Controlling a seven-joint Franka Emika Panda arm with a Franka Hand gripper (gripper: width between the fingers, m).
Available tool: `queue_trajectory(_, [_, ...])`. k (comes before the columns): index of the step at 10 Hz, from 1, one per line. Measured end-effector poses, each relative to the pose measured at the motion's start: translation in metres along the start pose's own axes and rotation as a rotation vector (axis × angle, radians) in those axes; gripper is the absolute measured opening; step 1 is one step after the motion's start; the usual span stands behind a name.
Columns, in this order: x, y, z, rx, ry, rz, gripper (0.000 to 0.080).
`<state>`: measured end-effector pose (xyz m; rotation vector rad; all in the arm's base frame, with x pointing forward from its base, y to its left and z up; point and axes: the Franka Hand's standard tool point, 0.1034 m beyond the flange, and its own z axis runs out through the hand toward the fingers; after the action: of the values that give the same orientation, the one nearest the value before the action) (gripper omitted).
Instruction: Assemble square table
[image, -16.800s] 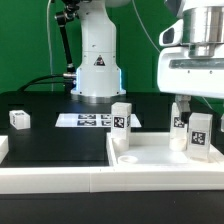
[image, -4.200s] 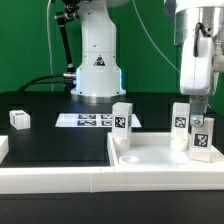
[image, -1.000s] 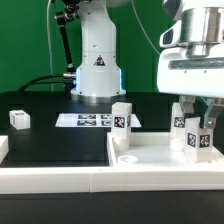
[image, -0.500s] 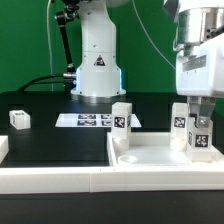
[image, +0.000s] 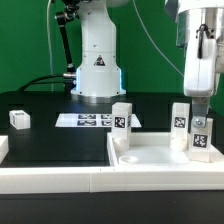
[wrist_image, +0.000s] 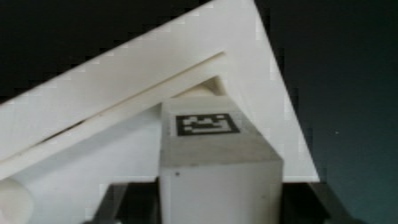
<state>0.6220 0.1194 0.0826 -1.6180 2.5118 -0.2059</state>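
- The square table top (image: 150, 160), a white tray with a raised rim, lies on the black work surface (image: 50, 140) at its near edge, toward the exterior view's right.
- Three white tagged legs stand upright in the tray: one leg (image: 122, 122) at the tray's far corner on the exterior view's left, a second leg (image: 180, 122) near the far corner on the exterior view's right, and a third leg (image: 200, 138) just in front of the second, at the tray's right edge.
- The gripper (image: 200, 118) comes straight down onto the third leg; its fingers are clamped on the sides of that leg's upper part.
- In the wrist view the held leg (wrist_image: 217, 165) fills the middle, its tag facing the camera, with the tray corner (wrist_image: 231, 40) behind it.
- A fourth leg (image: 19, 119) lies alone on the work surface near its edge on the exterior view's left, well apart from the tray.
- The marker board (image: 88, 120) lies flat on the work surface in front of the robot base (image: 97, 70).
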Motion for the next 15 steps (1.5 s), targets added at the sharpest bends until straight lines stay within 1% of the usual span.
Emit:
queue_trajectory(3, [-0.0003,0.0001,0.0000,-0.003,-0.010,0.027,0.0291])
queue_trajectory(5, [-0.0002,0.0002,0.0005,-0.002,-0.009,-0.012,0.0292])
queue_trajectory(6, [0.0003,0.0000,0.0006,-0.003,-0.008,-0.052,0.0462])
queue_trajectory(7, [0.0015,-0.0008,0.0005,-0.011,-0.008,-0.098,0.0602])
queue_trajectory(8, [0.0011,-0.0004,0.0002,-0.023,-0.005,-0.169,0.0602])
queue_trajectory(9, [-0.0008,-0.0006,0.0001,-0.024,0.003,-0.276,0.0640])
queue_trajectory(11, [-0.0039,-0.0022,0.0014,-0.014,0.013,-0.505,0.0647])
queue_trajectory(15, [-0.0028,-0.0039,0.0014,-0.011,0.018,-0.737,0.0649])
